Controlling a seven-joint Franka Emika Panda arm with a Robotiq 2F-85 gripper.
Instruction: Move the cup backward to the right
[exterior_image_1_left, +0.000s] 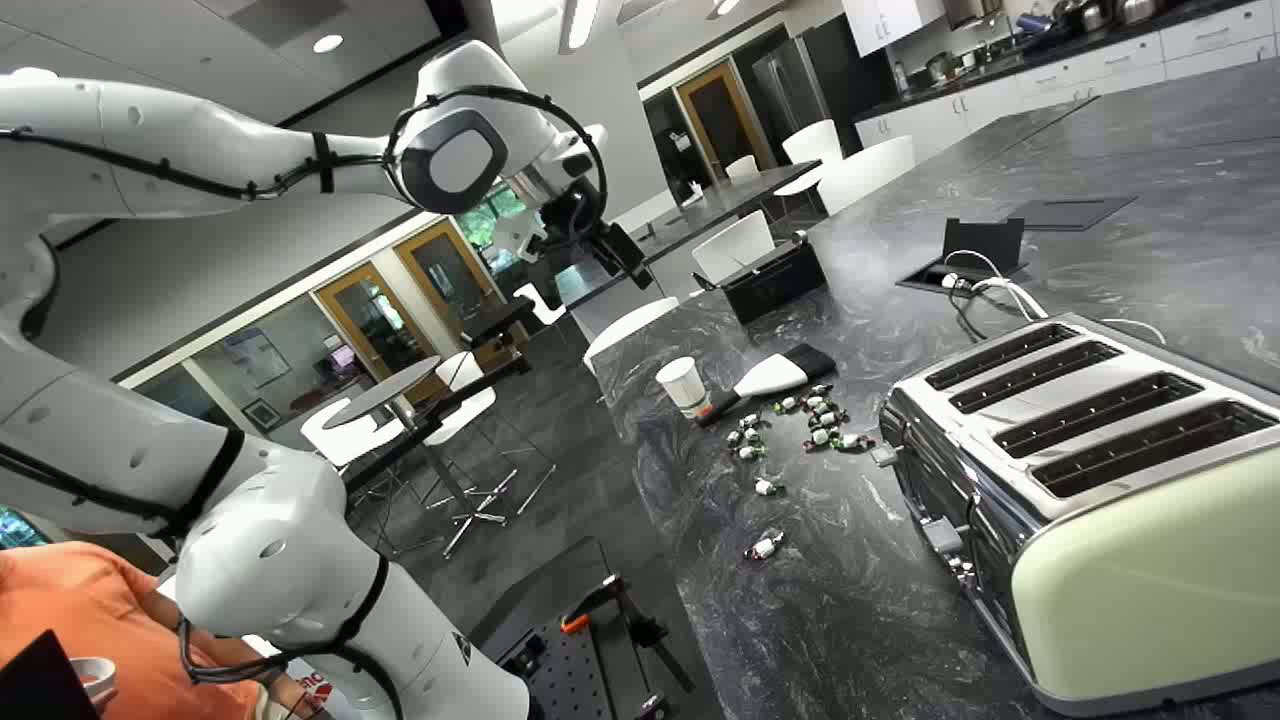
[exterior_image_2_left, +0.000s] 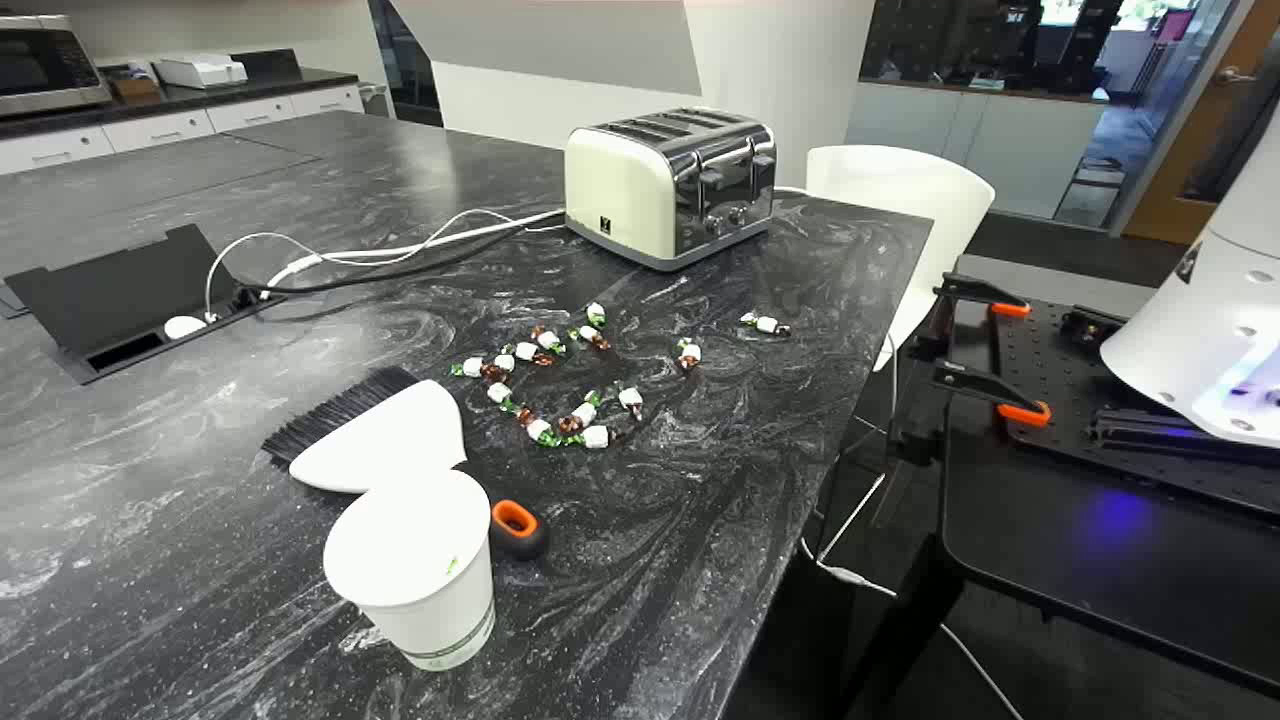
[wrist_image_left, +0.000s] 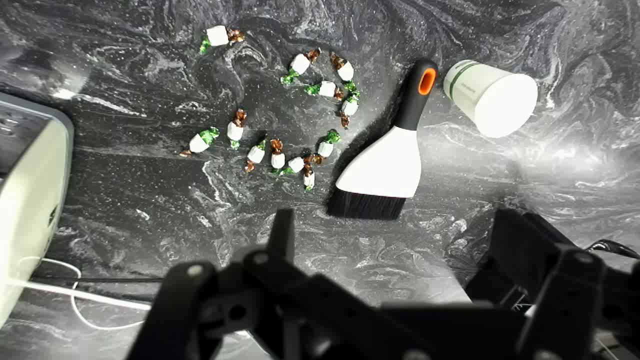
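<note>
Cup (wrist_image_left: 487, 97): we see white, a green stripe
Brush (wrist_image_left: 385, 160): white, black, orange
Candies (wrist_image_left: 278, 160): white, green, brown
Toaster (exterior_image_2_left: 655, 190): cream, silver
Desk (exterior_image_2_left: 650, 600): black, swirled white
Hand (wrist_image_left: 395, 232): black

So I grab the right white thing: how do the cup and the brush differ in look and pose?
The cup stands upright; the brush lies flat. The cup is round and open-topped; the brush fans out to black bristles. The cup shows no handle; the brush has a dark one with orange inside its loop. Both show white and rest on the dark countertop.
</note>
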